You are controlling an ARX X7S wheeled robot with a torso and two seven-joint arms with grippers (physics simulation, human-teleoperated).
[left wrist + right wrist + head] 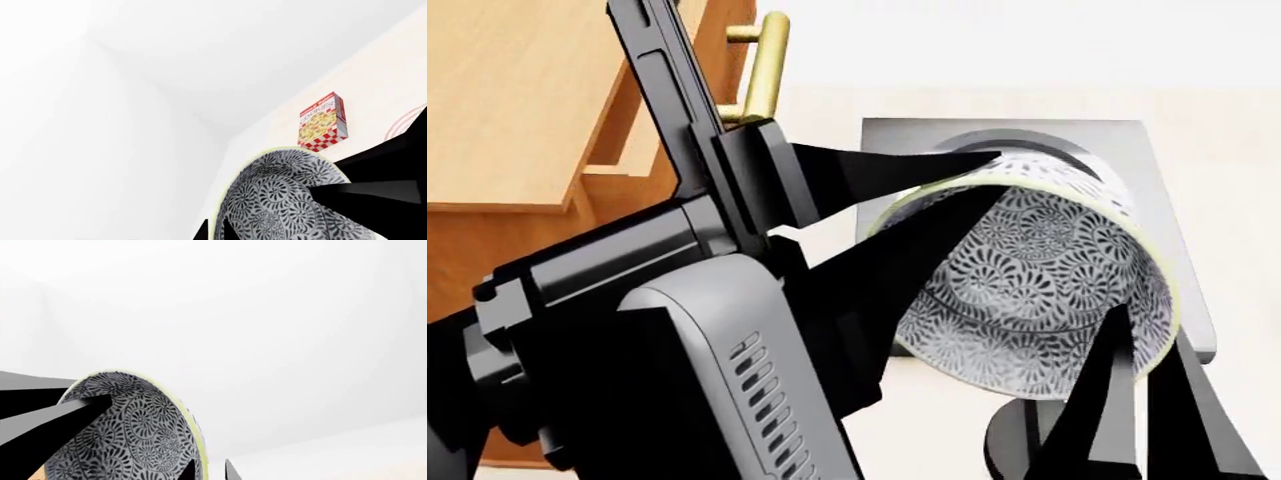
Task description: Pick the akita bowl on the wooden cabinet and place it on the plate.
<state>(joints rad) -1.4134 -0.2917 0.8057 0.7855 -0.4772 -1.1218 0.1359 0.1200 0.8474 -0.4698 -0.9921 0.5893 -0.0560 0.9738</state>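
The akita bowl (1041, 280) hangs in the air, tipped on its side, its lacy grey inside facing me, to the right of the wooden cabinet (507, 100). My left gripper (998, 172) is shut on the bowl's upper rim, one finger inside and one outside. In the left wrist view the left gripper (215, 232) pinches the rim of the bowl (287, 195). My right gripper (1152, 320) straddles the lower rim, open. In the right wrist view the right gripper (209, 471) has one finger against the bowl (127, 435) and the other clear of it. A sliver of the plate (403, 125) shows red rings.
A brass handle (767, 65) sticks out from the cabinet's corner. A grey square slab (1148, 140) lies below the bowl, with a dark round object (1014, 445) nearer me. A red cookies box (322, 122) stands on the pale surface near the plate.
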